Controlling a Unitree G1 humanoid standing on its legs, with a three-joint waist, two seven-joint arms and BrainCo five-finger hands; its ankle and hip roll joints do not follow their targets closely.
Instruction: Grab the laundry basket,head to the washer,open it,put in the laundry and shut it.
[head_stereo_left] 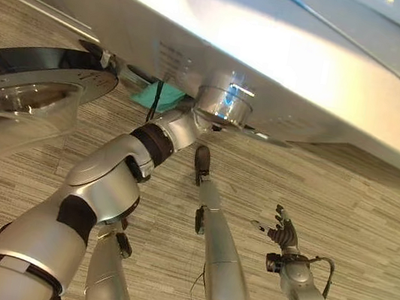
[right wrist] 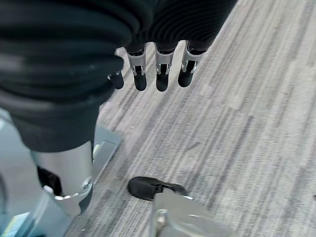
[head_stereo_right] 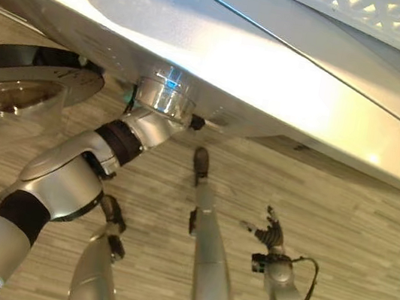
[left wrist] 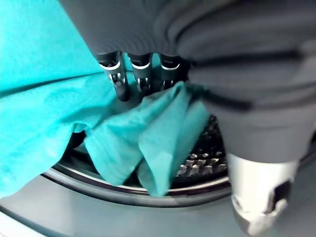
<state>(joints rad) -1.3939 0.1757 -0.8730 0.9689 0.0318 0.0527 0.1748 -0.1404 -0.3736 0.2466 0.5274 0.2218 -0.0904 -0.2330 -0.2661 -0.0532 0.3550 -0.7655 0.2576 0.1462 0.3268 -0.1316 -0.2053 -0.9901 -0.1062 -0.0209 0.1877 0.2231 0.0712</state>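
Observation:
The silver washer (head_stereo_left: 277,48) stands in front of me, and its round glass door (head_stereo_left: 26,92) is swung open to my left. My left arm reaches under the washer's front edge to the opening. In the left wrist view my left hand (left wrist: 140,74) has its fingers spread over a teal cloth (left wrist: 148,133). The cloth hangs over the grey door rim (left wrist: 123,190), with the perforated drum (left wrist: 197,158) behind it. A corner of the teal cloth (head_stereo_left: 155,98) peeks out beside the arm. My right hand (head_stereo_left: 283,233) hangs over the floor with its fingers (right wrist: 158,74) relaxed, holding nothing.
A shiny control knob (head_stereo_left: 224,101) juts from the washer's front just above my left wrist. Striped grey floor (head_stereo_left: 373,208) spreads out to the right of the washer, below my right hand.

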